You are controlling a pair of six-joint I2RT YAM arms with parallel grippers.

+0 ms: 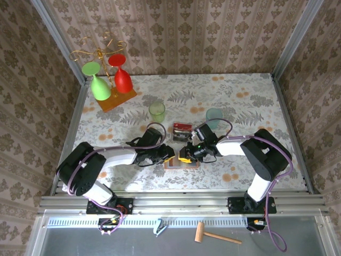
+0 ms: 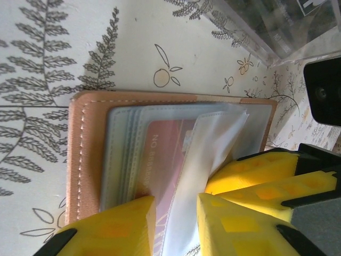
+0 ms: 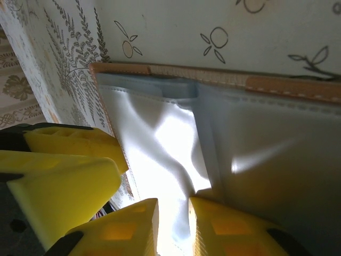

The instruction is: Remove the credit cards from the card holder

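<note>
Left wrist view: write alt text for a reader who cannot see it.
An open pink card holder lies on a floral table, a red card in its clear pockets. The left gripper straddles a lifted pocket.

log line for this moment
card holder: open | right gripper: part open at clear sleeve | left gripper: straddling another sleeve | reddish card: pocketed | two cards: in clear plastic box
</note>
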